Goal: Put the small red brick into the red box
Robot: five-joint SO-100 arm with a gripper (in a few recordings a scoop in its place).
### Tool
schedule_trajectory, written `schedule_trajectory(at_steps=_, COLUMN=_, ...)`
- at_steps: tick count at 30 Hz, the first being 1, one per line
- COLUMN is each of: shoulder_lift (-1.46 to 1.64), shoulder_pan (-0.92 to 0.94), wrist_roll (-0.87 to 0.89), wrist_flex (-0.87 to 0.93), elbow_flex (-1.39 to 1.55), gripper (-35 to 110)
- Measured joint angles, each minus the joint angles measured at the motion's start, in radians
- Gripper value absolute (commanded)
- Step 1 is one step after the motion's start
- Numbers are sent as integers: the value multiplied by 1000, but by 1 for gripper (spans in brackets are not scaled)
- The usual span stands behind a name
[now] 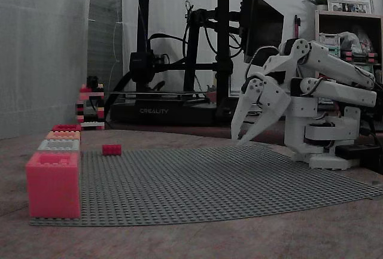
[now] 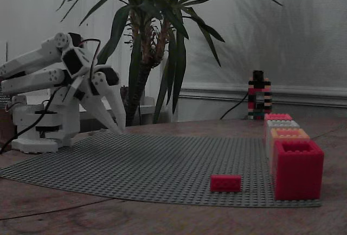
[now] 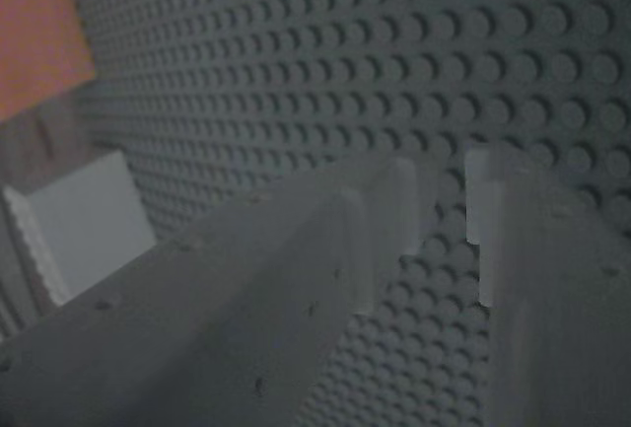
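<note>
Near, lower right of fixed view: red box on grey studded mat. Small red brick lies on mat just left of box, not touching. Far left: white gripper above mat edge, fingers slightly spread, holding nothing, well apart from brick.

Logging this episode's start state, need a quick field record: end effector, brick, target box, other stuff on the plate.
end effector: open, empty, tips low over the grey baseplate near the arm's base
small red brick: lying on the baseplate, apart from the boxes, far from the end effector
red box: far end of the box row in a fixed view, brick not in it
other boxes: pink-red box, grey box, pale orange box in the same row
background: red-and-black brick tower
</note>
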Motion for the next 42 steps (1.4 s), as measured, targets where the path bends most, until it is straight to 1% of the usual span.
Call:
schedule_trajectory(at_steps=24, shoulder_lift=0, shoulder_pan=0, wrist_roll=6, wrist_flex=0, elbow_flex=0, gripper=0)
schedule_trajectory(at_steps=28, shoulder_lift=-29, shoulder_pan=0, wrist_roll=34, wrist_flex=11, elbow_flex=-52, gripper=0)
schedule_trajectory(at_steps=33, shoulder_lift=-230, shoulder_pan=0, wrist_roll=9, wrist_flex=-38, elbow_flex=-212, gripper=0)
schedule_trajectory(at_steps=39, shoulder_lift=-652, shoulder_pan=12, wrist_roll=-245, wrist_flex=-143, elbow_flex=-443, gripper=0)
schedule_trajectory(at_steps=42, shoulder_lift=-836, shoulder_pan=29, wrist_roll=-356, wrist_flex=-233, elbow_flex=-560, gripper=0)
